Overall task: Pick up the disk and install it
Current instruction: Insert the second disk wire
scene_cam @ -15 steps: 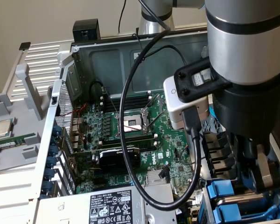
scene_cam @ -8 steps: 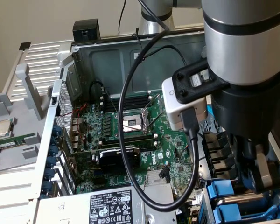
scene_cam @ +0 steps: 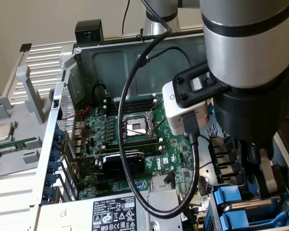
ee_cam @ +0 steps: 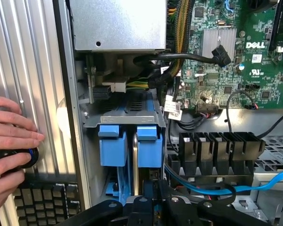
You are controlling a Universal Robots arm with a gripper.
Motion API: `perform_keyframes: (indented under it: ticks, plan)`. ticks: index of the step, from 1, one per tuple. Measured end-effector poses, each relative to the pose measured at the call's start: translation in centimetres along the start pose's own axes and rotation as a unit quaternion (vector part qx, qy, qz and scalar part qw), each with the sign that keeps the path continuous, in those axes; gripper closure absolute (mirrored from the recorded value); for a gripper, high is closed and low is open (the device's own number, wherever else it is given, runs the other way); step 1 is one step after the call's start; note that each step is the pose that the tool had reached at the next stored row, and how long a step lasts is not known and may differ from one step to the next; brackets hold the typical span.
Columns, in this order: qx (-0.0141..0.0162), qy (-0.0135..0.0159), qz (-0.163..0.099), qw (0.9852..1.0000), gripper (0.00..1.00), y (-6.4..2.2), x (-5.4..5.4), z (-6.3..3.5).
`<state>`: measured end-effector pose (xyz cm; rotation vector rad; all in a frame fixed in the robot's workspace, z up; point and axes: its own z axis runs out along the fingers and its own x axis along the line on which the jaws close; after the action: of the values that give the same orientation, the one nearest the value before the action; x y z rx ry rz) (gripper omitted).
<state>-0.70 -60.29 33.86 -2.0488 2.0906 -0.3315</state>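
In the wrist view the disk (ee_cam: 150, 147) stands on edge in the case's drive bay, its blue carrier frame and a thin silver edge showing. It runs straight from under the bay's metal bracket (ee_cam: 125, 120) back to my gripper (ee_cam: 151, 203). The black fingers (ee_cam: 108, 209) are shut on its near end, though the contact itself is dark. A similar blue-framed drive (ee_cam: 112, 143) sits right beside it in the same bay. In the exterior view the arm hangs low over the bay, and blue carrier frames (scene_cam: 229, 196) show under it at that view's lower right.
A person's hand (ee_cam: 9, 141) rests on a black knob beside a keyboard (ee_cam: 42, 205), outside the case wall. The motherboard (scene_cam: 135, 139), black SATA connectors (ee_cam: 217, 150), a blue cable (ee_cam: 254, 186) and the power supply (ee_cam: 118, 23) crowd around the bay.
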Motion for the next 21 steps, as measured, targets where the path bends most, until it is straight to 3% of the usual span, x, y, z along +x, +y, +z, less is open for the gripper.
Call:
perform_keyframes:
  ticks: [4,12,18,21]
  plan:
    - [0.003,0.0014,0.0,1.0,0.84,0.1,-0.01,-0.03]
    - [0.0145,0.0034,-0.001,0.9999,0.84,0.61,-0.09,-0.17]
    - [0.03,0.0063,-0.001,0.9995,0.84,0.87,-0.22,-0.22]
    - [0.0333,0.0073,-0.002,0.9994,0.84,1.0,-0.23,-0.23]
